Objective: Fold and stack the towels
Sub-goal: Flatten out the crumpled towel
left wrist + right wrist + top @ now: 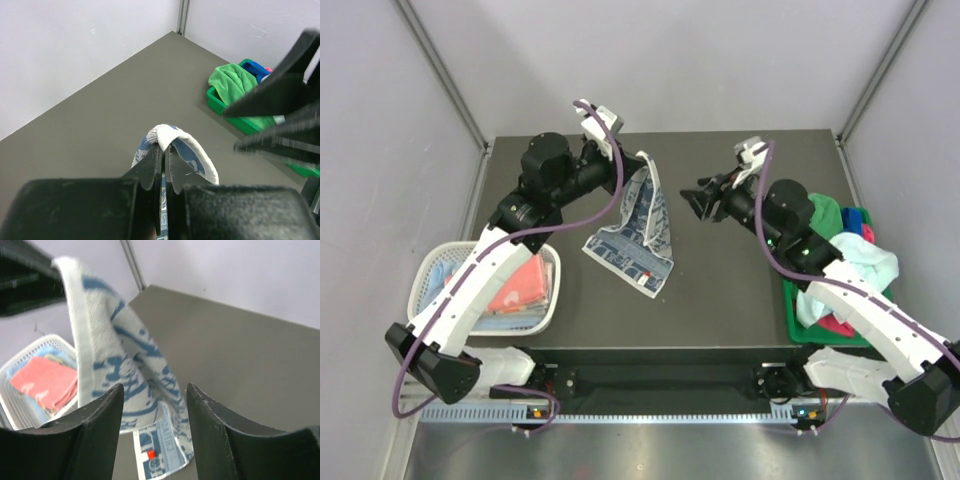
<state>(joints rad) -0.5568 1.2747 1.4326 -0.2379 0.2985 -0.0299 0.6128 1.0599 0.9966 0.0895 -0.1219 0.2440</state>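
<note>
A blue-and-white patterned towel (640, 225) hangs from my left gripper (636, 160), which is shut on its top corner; its lower end trails on the table. In the left wrist view the pinched fold (172, 137) sticks out past the closed fingers. My right gripper (698, 200) is open and empty, held above the table just right of the hanging towel and facing it. The right wrist view shows the towel (112, 360) ahead of the open fingers. A folded coral towel (520, 285) lies in the white basket (430, 265). Several more towels (840, 250) are piled in the green bin (795, 320).
The white mesh basket sits at the table's left near edge, the green bin at the right edge. Pale walls and metal posts enclose the dark table (720, 300) on three sides.
</note>
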